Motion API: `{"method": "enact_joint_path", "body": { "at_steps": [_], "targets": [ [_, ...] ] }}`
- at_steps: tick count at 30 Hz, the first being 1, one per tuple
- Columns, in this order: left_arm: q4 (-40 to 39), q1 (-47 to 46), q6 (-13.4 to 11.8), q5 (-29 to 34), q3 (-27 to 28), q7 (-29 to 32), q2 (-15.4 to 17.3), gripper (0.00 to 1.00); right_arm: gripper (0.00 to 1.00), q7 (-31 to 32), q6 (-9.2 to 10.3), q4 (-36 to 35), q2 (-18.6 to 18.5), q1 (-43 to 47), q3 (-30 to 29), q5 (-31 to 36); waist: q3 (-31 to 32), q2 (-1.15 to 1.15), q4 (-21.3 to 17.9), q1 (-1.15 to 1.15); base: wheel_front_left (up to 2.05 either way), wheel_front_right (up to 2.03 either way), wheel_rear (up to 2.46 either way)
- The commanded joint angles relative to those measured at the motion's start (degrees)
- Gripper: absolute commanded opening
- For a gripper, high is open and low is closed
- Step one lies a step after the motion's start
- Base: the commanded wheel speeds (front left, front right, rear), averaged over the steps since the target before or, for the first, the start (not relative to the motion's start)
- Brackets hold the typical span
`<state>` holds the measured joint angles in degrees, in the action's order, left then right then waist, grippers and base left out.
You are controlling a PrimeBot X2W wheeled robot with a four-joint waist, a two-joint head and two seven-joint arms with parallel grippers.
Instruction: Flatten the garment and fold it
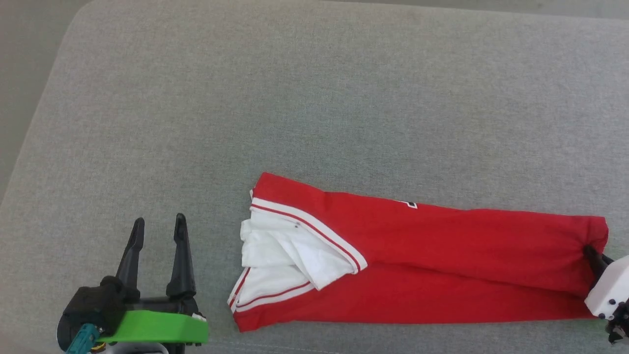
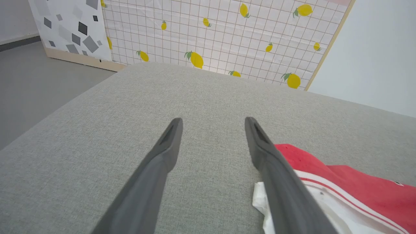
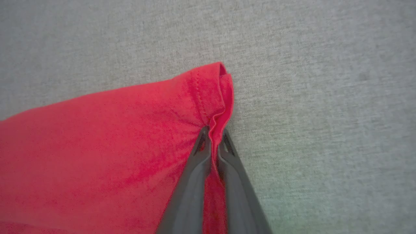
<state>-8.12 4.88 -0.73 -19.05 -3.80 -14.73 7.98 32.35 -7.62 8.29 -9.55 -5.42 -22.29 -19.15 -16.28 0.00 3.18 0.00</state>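
The garment [image 1: 442,265] lay near the front edge of the grey padded surface [image 1: 295,98], already doubled lengthwise into a long red strip. Its white sleeves [image 1: 290,255] were bunched loosely at the robot's left end. At the opposite end the right gripper [image 3: 213,131] had its fingers pressed together on a thin ridge of the red hem [image 3: 224,87], very close to the corner. That bite looked shallow to me; a quick pull might have let the cloth slip free. The left gripper [image 1: 159,218] hung just beside the sleeve end with its fingers spread wide, touching nothing. With no hold there, I judged that any lift or drag from the right could have slid the whole strip along, tugged the layers apart, or spilled the sleeves out and undone the fold.
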Motion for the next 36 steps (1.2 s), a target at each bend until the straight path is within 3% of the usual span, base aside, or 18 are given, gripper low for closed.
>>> {"method": "enact_joint_path", "body": {
  "at_steps": [1, 9, 11, 15, 18, 25, 36],
  "targets": [
    [0.24, -1.21, 0.27, 0.63, 0.20, -0.27, -0.11, 1.00, 0.00, 0.22, 0.13, 0.54, -0.39, -0.79, -0.78, 0.81, 0.54, 0.00, -0.46, 0.00, 0.00, 0.00, 0.00],
    [1.90, -1.01, 0.47, 2.72, 0.04, -0.27, 0.15, 1.00, 0.00, -1.00, 0.13, 2.07, -2.32, -4.01, -6.81, 3.19, 2.23, 0.00, -1.64, 0.00, 0.00, 0.00, 0.00],
    [2.59, -0.84, 0.52, 3.68, -0.12, -0.27, 0.53, 1.00, 0.00, -2.14, 0.13, 3.81, -4.81, -4.46, -10.50, 5.67, 2.97, 0.00, -1.75, 0.00, 0.00, 0.00, 0.00],
    [3.57, -0.32, 0.54, 4.63, -0.37, -0.27, 1.11, 1.00, 0.00, -3.55, 0.13, 4.82, -6.33, -3.87, -14.61, 9.06, 4.30, 0.00, -1.83, 0.00, 0.00, 0.00, 0.00],
    [3.88, 0.24, 0.47, 4.59, -0.23, -0.27, 1.23, 1.00, 0.00, -3.92, 0.13, 4.59, -6.25, -3.08, -14.97, 10.12, 5.21, 0.00, -2.17, 0.00, 0.00, 0.00, 0.00],
    [4.46, 1.50, 0.46, 4.12, -0.13, -0.27, 1.30, 1.00, 0.00, -1.92, 0.13, -1.29, -2.28, -1.18, -8.63, 4.58, 6.70, 0.00, -3.55, 0.00, 0.00, 0.00, 0.00],
    [5.30, 0.97, 0.68, 3.47, -0.83, -0.27, 0.62, 1.00, 0.00, 9.97, 0.13, -19.13, 2.99, 1.56, 6.79, -6.92, 6.82, 0.00, -4.06, 0.00, 0.00, 0.00, 0.00]
  ]
}}
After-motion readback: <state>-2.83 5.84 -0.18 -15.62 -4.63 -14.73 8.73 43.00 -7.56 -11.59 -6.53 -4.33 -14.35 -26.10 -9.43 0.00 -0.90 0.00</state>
